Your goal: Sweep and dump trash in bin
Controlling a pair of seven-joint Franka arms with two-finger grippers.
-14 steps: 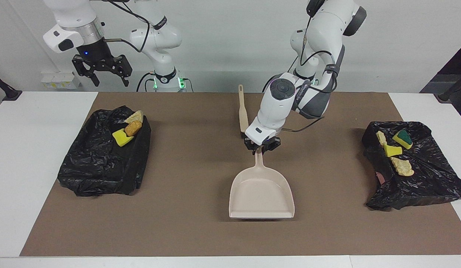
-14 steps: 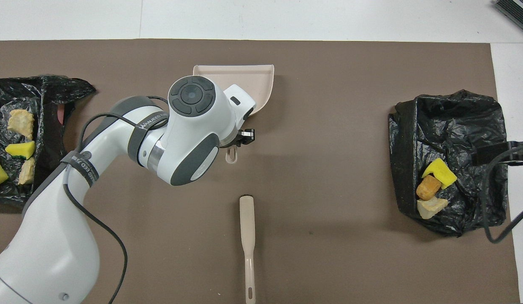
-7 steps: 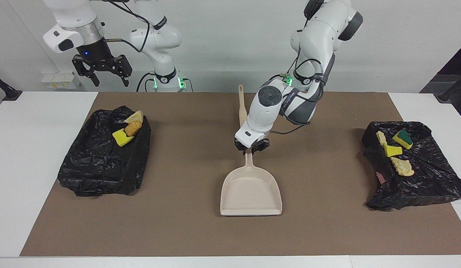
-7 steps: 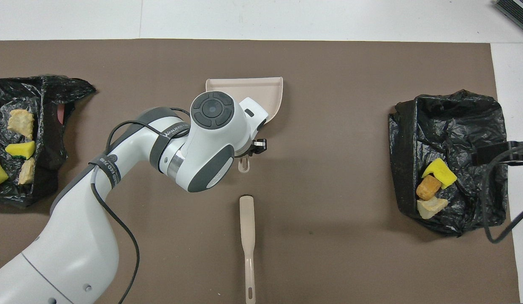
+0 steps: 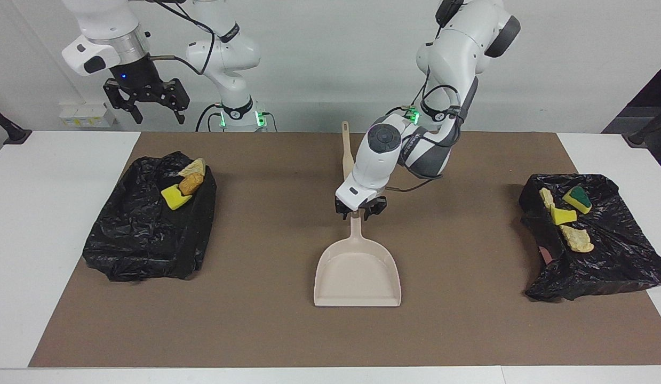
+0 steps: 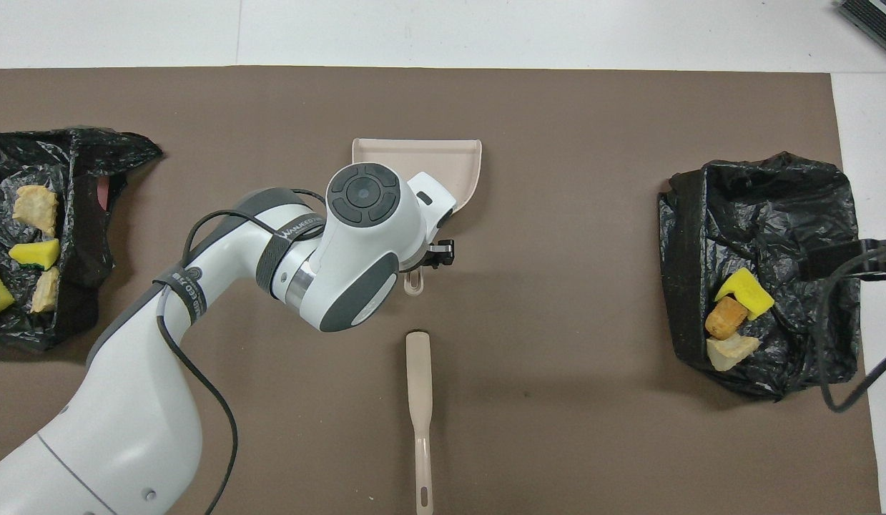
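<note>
Left gripper [image 5: 358,209] sits at frame centre of the facing view, on the handle tip of the beige plastic dustpan [image 5: 357,272]; gripping or released, cannot tell. The pan lies flat and empty at lower centre. Trash: sponge and foam scraps [image 5: 175,198] on the crumpled black bag-lined bin [image 5: 143,234] mid-left, more scraps [image 5: 563,215] on the second black bin [image 5: 602,261] mid-right. Risks: a half-released lift drags the pan; scraps near the bag edges roll off; the wrist knocks the beige flat brush [image 5: 347,154] above it. Right gripper [image 5: 146,104] waits upper left, jaws apart.
</note>
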